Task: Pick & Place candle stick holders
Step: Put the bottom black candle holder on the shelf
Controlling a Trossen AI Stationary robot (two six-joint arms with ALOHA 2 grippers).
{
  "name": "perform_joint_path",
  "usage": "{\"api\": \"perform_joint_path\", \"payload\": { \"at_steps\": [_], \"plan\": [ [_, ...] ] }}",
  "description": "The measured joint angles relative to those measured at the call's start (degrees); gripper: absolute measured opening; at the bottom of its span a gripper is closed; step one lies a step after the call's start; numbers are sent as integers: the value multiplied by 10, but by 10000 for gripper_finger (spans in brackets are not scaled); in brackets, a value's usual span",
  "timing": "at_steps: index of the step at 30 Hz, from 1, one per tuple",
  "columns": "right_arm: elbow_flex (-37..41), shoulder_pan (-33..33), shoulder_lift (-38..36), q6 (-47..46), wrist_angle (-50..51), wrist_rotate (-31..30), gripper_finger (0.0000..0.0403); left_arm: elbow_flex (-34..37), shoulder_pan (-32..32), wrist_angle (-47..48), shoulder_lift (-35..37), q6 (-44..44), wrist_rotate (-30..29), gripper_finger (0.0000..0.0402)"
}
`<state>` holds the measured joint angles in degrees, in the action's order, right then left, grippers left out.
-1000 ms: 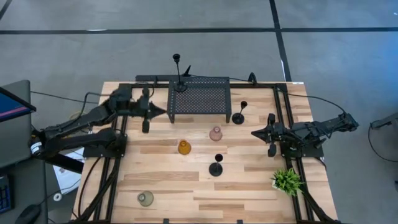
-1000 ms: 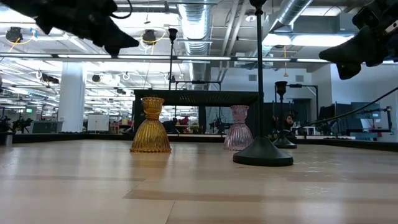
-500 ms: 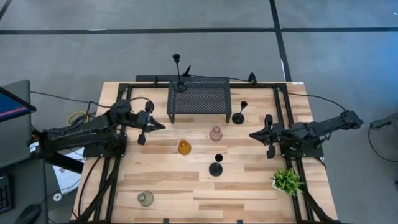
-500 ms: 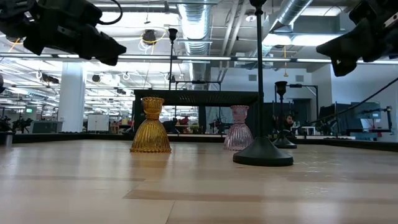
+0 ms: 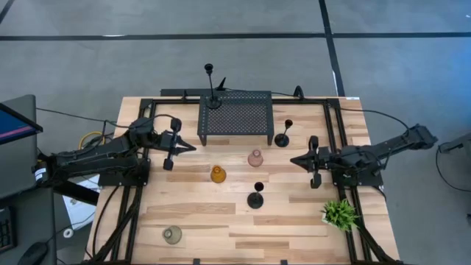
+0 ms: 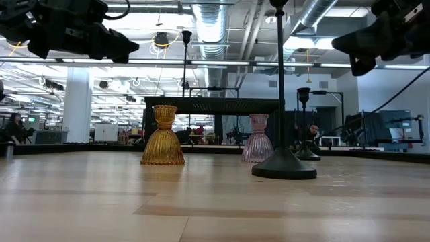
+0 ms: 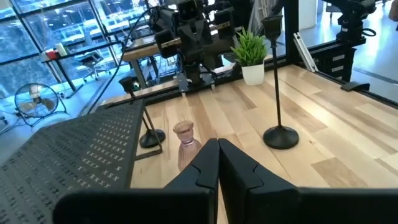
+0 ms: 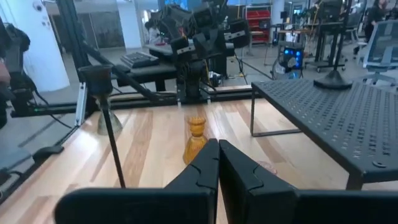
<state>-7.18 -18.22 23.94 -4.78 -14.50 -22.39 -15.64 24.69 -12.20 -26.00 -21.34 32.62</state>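
Wood table (image 5: pixel 199 221): left gripper (image 5: pixel 193 148), right gripper (image 5: pixel 294 160) closed, empty.

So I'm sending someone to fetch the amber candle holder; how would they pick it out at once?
Start at the black perforated rack at the table's far edge. Just in front of it, mid-table, two squat ribbed glass holders stand apart; the amber holder is the one nearer the left arm, honey-coloured where the pink holder is pale rose.
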Motion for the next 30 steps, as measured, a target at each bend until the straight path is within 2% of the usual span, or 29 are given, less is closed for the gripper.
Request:
{"api": "perform_joint_path", "payload": {
  "at_steps": [4, 12, 20, 30],
  "plan": [
    [0, 0, 40, -18, -37, -1, 0, 0, 3, -9, 0, -58, 0, 7],
    [0, 0, 133, -17, -118, 4, 0, 0, 3, -9, -7, -65, 0, 6],
    [0, 0, 213, -21, -224, 101, 0, 0, 3, -12, -23, -65, -21, 5],
    [-18, 0, 348, -28, -325, 123, 0, 0, 3, -28, -38, -65, -24, 4]
  ]
}}
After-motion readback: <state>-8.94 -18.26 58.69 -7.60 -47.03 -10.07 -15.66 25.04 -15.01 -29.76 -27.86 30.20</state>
